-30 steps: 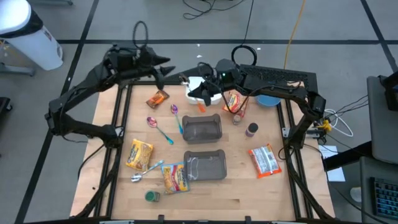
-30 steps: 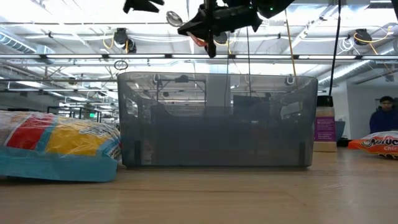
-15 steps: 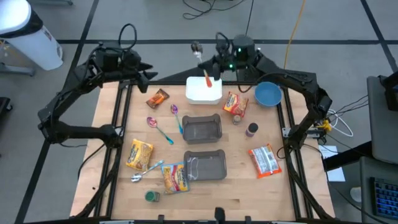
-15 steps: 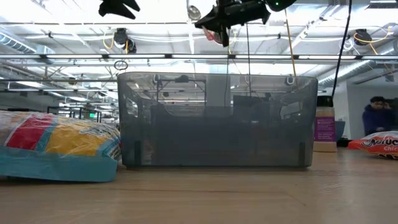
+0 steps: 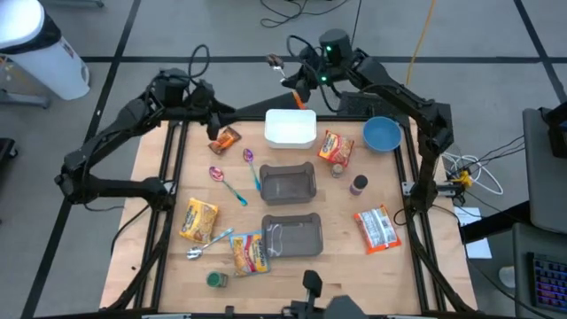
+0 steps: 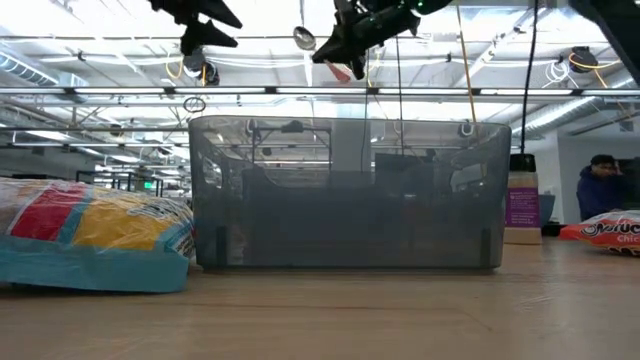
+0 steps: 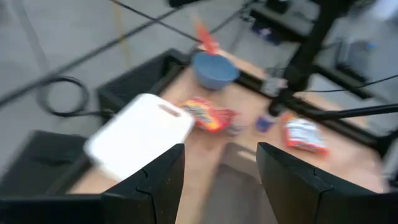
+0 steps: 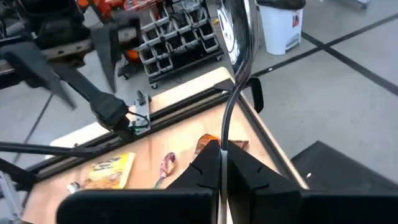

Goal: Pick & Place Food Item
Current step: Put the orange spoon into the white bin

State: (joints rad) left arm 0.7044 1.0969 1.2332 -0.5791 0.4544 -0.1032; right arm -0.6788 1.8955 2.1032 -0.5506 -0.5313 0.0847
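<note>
My right gripper (image 5: 298, 81) is high over the table's far edge, shut on a metal spoon (image 8: 239, 74) with an orange handle end. The spoon's bowl (image 5: 276, 62) points away past the far edge. My left gripper (image 5: 219, 116) hangs open over the far left corner, above an orange snack pack (image 5: 224, 140) that lies flat on the table; nothing is between its fingers (image 7: 163, 180). More food packs lie flat on the wood: a yellow one (image 5: 198, 219), a red-and-yellow one (image 5: 335, 146) and a red-and-white one (image 5: 376, 228). My right gripper pinches the spoon's thin metal shaft (image 8: 222, 142) between its two fingers. The shaft runs on past the fingertips and curves up to the bowl (image 8: 231, 28). The orange handle end (image 5: 299, 96) sticks out below the gripper. The spoon is lifted clear of everything.
A white bin stands at the far middle, with a blue bowl (image 5: 382, 134) to its right. Two grey bins (image 5: 288, 184), (image 5: 291, 235) stand in the middle. Loose spoons (image 5: 234, 187), a small bottle (image 5: 359, 184) and a green lid (image 5: 216, 279) lie about.
My right gripper has carried the spoon up and away from above the white bin to beyond the table's far edge, turning as it went. My left gripper has swung out and back, and now sits lower, tipped down toward the table near the orange snack pack.
</note>
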